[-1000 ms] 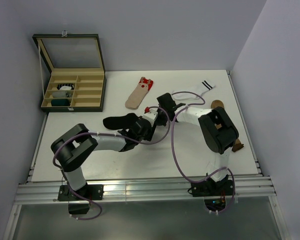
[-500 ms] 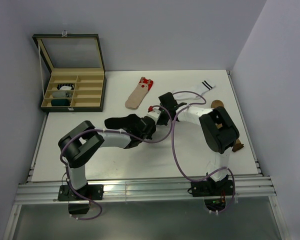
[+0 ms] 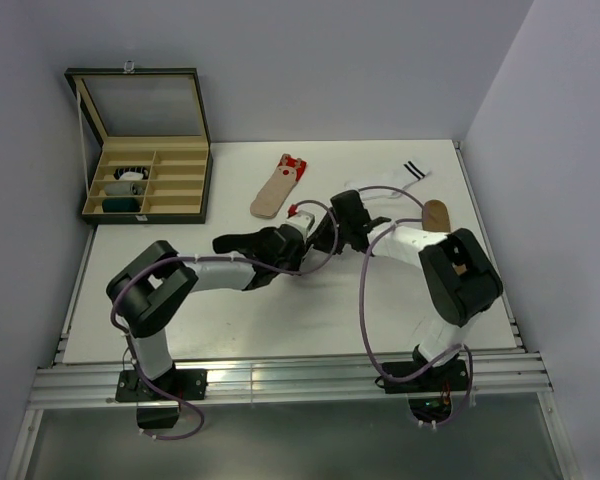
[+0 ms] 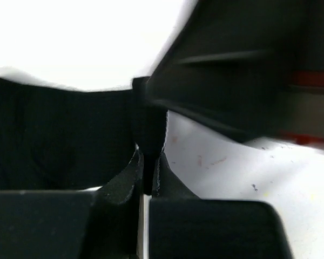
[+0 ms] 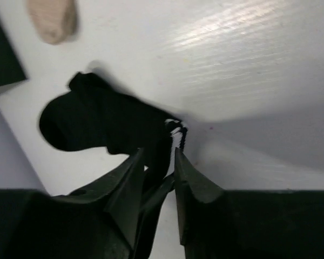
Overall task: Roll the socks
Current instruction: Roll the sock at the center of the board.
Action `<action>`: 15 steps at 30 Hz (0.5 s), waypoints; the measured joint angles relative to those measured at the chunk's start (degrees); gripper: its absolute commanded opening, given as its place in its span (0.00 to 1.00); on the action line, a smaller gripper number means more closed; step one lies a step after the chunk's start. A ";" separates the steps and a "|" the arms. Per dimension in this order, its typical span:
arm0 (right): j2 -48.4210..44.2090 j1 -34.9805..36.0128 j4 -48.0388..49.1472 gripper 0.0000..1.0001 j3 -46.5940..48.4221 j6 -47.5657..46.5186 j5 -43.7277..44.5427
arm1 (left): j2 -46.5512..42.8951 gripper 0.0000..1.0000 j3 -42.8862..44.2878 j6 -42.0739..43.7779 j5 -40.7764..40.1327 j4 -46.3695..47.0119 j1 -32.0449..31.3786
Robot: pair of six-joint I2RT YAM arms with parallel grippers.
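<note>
A black sock (image 3: 242,243) lies crumpled mid-table. My left gripper (image 3: 296,240) is at its right end, and in the left wrist view the left gripper (image 4: 149,154) is shut on a fold of the black sock (image 4: 54,135). Facing it from the right is my right gripper (image 3: 321,234). Seen from its own wrist, the right gripper (image 5: 159,154) stands open, with the edge of the black sock (image 5: 92,121) lying loose against its left finger (image 5: 130,178). A beige sock with a red cuff (image 3: 277,187) lies behind.
A white sock with black stripes (image 3: 401,177) and a brown sock (image 3: 435,213) lie at the back right. An open wooden box (image 3: 145,180) with compartments stands at the back left. The beige sock's toe (image 5: 53,19) shows in the right wrist view.
My left gripper has shut on the black sock. My right gripper has opened off it, and the right arm has swung to the right.
</note>
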 measured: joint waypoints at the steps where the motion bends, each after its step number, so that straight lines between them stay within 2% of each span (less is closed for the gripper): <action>1: -1.51 -0.04 1.01 0.43 -0.98 0.39 0.20 | -0.22 0.00 0.02 -1.03 1.11 -0.63 0.94; 5: -6.71 -0.13 5.77 0.54 -4.52 1.38 1.38 | -0.44 0.00 0.07 -4.98 5.35 -2.82 3.96; 15: -8.55 -0.17 11.63 0.54 -7.87 1.75 1.31 | -0.85 0.01 0.02 -15.58 19.10 -5.14 11.87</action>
